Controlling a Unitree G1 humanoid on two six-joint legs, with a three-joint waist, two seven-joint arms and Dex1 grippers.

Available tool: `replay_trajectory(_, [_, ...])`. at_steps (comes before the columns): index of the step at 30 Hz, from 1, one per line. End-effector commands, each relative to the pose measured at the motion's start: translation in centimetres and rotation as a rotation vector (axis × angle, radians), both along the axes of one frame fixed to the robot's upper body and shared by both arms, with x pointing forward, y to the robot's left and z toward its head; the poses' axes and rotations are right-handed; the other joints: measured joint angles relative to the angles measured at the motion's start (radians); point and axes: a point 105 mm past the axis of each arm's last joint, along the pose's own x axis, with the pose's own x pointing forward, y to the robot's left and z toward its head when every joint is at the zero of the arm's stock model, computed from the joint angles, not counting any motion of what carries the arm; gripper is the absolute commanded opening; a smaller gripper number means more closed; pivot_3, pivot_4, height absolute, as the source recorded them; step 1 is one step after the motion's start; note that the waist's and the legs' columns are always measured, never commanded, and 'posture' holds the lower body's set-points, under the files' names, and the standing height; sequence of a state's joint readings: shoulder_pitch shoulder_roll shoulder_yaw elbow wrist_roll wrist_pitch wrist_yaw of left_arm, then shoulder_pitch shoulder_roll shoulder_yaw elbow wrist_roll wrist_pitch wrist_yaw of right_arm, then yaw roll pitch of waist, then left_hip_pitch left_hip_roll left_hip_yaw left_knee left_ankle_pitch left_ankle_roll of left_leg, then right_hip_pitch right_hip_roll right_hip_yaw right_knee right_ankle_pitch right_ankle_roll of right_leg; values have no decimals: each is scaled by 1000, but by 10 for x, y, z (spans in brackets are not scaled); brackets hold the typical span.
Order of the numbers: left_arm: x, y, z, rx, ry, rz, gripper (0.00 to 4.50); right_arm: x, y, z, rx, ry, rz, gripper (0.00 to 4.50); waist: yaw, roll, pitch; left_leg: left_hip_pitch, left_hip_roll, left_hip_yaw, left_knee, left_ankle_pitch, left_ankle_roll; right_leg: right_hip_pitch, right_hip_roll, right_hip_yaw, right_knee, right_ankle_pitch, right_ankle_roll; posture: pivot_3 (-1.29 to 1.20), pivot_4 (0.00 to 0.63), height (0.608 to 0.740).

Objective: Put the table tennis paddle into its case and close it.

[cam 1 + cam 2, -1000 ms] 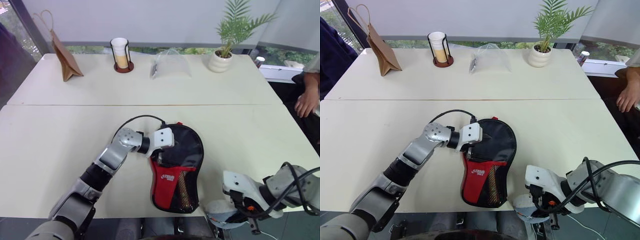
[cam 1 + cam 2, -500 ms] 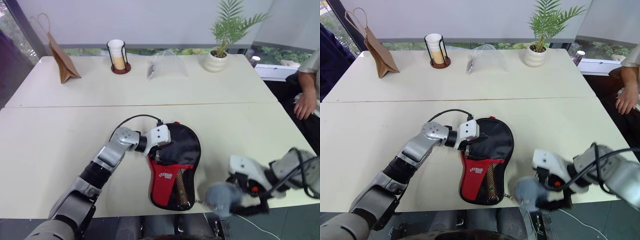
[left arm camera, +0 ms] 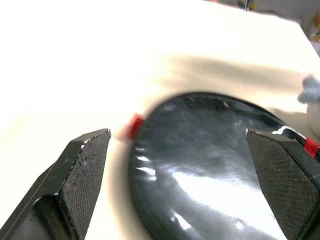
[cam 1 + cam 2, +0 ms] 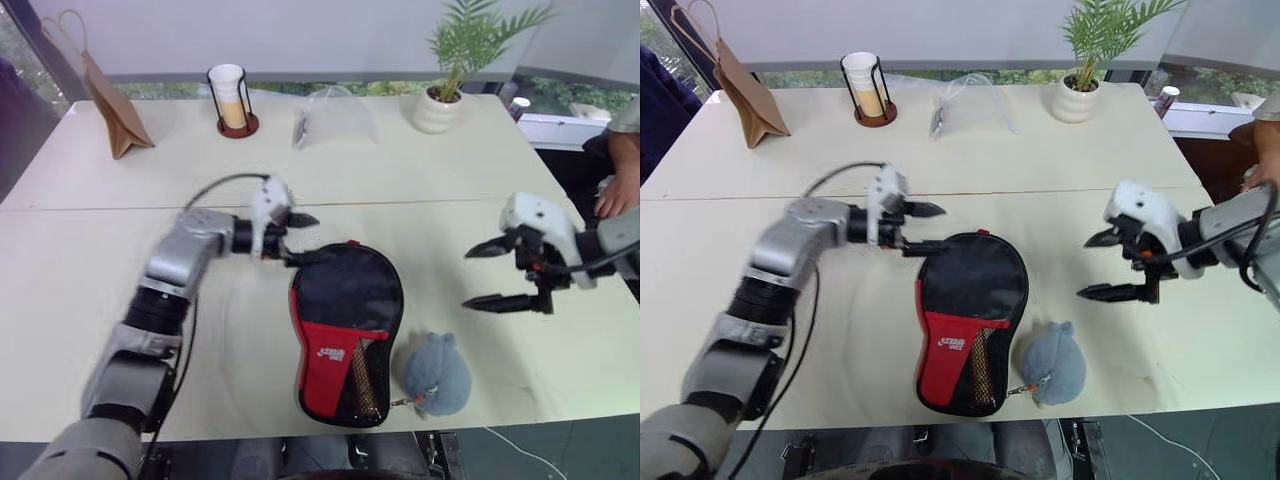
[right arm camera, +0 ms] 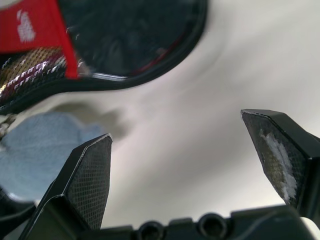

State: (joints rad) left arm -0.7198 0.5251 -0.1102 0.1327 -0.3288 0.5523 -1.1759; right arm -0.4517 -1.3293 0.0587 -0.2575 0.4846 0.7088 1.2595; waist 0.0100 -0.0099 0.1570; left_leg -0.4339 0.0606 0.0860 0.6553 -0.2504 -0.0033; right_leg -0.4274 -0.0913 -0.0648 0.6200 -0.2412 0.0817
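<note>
Hovering both pincers apart and empty over the white table's near half.

We see the paddle-shaped black fabric case with red lower panel lying by the near edge, long axis running near-to-far. Our left gripper sits just beside its rounded far end, nearer than our right gripper. The grey fuzzy pouch touches the case. Our left wrist view shows a red tab; we cannot see the paddle.

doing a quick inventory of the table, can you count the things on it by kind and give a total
paddle case: 1
grey fuzzy pouch: 1
brown paper bag: 1
cup in black wire holder: 1
clear plastic bag: 1
potted plant: 1
total: 6
</note>
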Motion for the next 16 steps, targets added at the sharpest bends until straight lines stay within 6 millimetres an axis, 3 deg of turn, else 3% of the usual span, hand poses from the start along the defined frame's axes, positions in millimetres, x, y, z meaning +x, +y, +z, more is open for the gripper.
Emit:
replay_trajectory(1, [-8,23,23,1,-57,-4,4480,3,1,21,24,-87,35,4491,1,0,2,0,0,0,0,0,0,0,0,0,0,0,0,0,150,740])
replay_trajectory(8, [-30,60,41,-4,-32,32,4480,7,3,41,82,-159,50,4491,1,2,7,-1,2,1,7,0,0,1,0,1,3,-2,-3,0,150,740])
replay_trajectory(16, [-51,73,55,-27,-3,63,4480,9,11,50,156,-180,59,4491,-1,0,10,-1,2,0,10,1,-3,-1,-2,1,9,-1,-4,0,150,740])
